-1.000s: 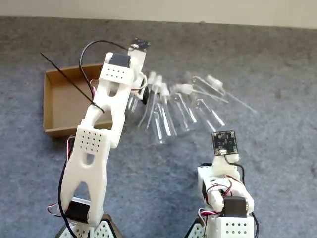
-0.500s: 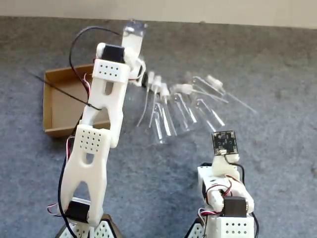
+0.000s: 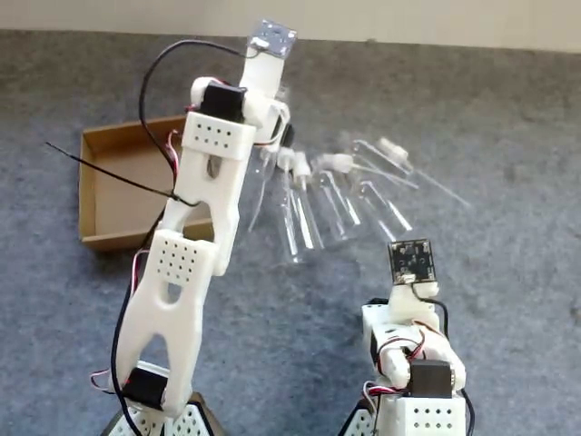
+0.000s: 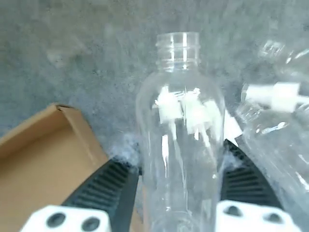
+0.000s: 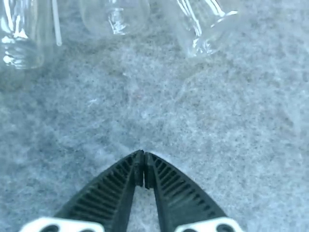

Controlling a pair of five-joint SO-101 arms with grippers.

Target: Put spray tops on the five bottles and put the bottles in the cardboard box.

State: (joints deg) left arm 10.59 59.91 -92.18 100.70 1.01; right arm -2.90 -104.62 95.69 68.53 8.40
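Note:
My left gripper [image 4: 176, 193] is shut on a clear bottle [image 4: 181, 140] with an open threaded neck and no spray top. It holds the bottle above the carpet, just past the cardboard box [image 4: 38, 154]. In the high view the left gripper [image 3: 270, 136] hangs beside the box [image 3: 113, 195] and next to a cluster of several clear bottles [image 3: 318, 204] lying on the carpet, with loose white spray tops [image 3: 336, 163] among them. My right gripper [image 5: 144, 169] is shut and empty, low over the carpet, short of the bottle bases [image 5: 116, 17].
Grey carpet [image 3: 508, 272] covers the table. Loose spray tops with long dip tubes [image 3: 395, 150] lie at the far right of the cluster. The right arm's base [image 3: 413, 381] sits at the near edge.
The left arm has lifted the bottle higher, moving it only slightly sideways. The right arm has not moved.

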